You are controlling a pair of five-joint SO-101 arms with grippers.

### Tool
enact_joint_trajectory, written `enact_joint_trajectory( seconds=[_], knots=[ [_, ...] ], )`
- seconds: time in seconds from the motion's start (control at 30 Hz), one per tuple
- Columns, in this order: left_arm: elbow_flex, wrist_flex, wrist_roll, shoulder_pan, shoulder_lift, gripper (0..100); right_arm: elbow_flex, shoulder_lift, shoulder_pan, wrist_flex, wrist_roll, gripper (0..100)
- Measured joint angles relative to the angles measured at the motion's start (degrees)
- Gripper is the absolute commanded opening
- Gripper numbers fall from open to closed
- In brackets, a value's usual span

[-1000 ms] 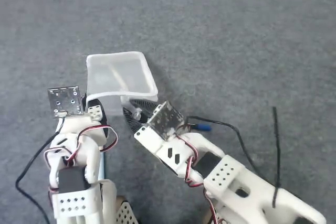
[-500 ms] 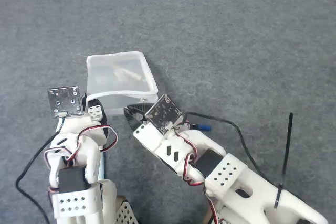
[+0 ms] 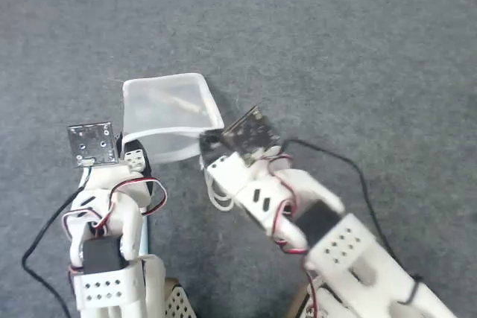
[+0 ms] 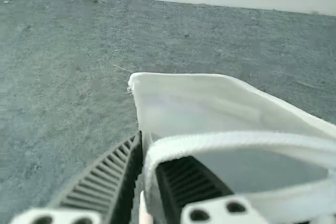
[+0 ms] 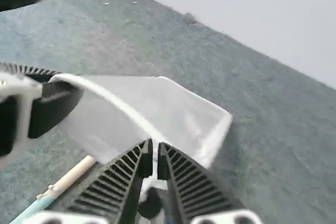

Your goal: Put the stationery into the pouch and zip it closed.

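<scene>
My right tool [image 5: 151, 145], jaws pinched together on the rim of the pouch [image 3: 168, 113], has swung up to one corner; my left tool [image 4: 147, 155] stays clamped on the opposite end of the same rim; the pouch sits open on the bench [image 3: 358, 65]; zipping likely next.

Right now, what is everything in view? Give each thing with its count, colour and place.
pouch: one, translucent white, on the table ahead of both arms, with something pale and unclear inside.
pen: one, cream with a light blue end, lying on the table beside the pouch.
table: one, grey carpet-like surface, under everything.
left gripper: one, black ribbed fingers, shut on the pouch's white zip edge.
right gripper: one, black ribbed fingers, shut on the same zip edge farther along.
</scene>
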Motion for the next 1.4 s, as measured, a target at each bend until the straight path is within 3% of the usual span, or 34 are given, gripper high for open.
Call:
enact_joint_trajectory(
  seconds=[0.17, 0.33, 0.5, 0.63, 1.07, 1.4],
  knots=[
    [0.0, 0.0, 0.1, -3.0, 0.0, 1, -7.1, -1.7, 2.9, 14.2, 0.0, 4.9],
    [0.0, 0.0, 0.2, -3.3, 0.0, 1, -11.9, 3.7, 3.3, 19.3, 0.0, 5.6],
    [0.0, 0.0, 0.2, -5.3, 0.0, 1, -18.0, 12.8, 5.0, 24.6, 0.0, 17.5],
    [0.0, 0.0, 1.9, -7.8, 0.0, 1, -22.2, 20.3, 5.2, 29.2, 0.0, 15.4],
    [0.0, 0.0, 2.3, -13.5, 0.0, 1, -23.6, 40.3, 0.4, 27.6, 6.4, 15.3],
    [-1.1, 0.0, 2.3, -14.8, 0.0, 1, -23.6, 50.4, -1.1, 20.2, 9.2, 21.7]
  ],
)
